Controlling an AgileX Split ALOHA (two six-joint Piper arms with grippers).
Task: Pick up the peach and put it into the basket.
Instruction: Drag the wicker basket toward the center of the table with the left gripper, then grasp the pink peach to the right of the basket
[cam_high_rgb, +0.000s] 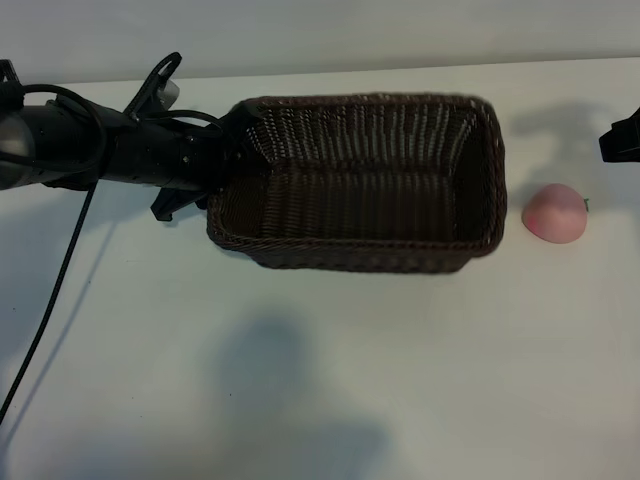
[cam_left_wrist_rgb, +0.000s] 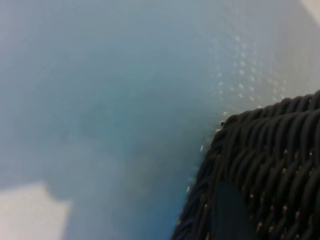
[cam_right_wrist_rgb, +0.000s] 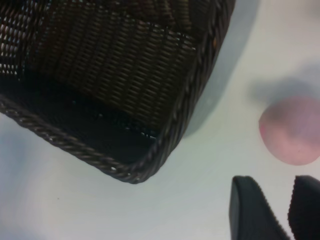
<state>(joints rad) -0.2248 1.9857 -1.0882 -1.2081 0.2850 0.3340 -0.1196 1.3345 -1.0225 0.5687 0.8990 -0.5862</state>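
The dark-brown wicker basket stands in the middle of the white table. To its right, apart from it, lies the pink peach, with its dark stem tip pointing right. The left arm lies along the table from the left, and its gripper is at the basket's left end wall, which fills one corner of the left wrist view. My right gripper shows only at the exterior view's right edge, behind the peach. In its wrist view the right gripper is open and holds nothing, a short way from the peach and beside the basket's corner.
A black cable hangs from the left arm down across the table's left side. The white table spreads in front of the basket, with soft shadows on it.
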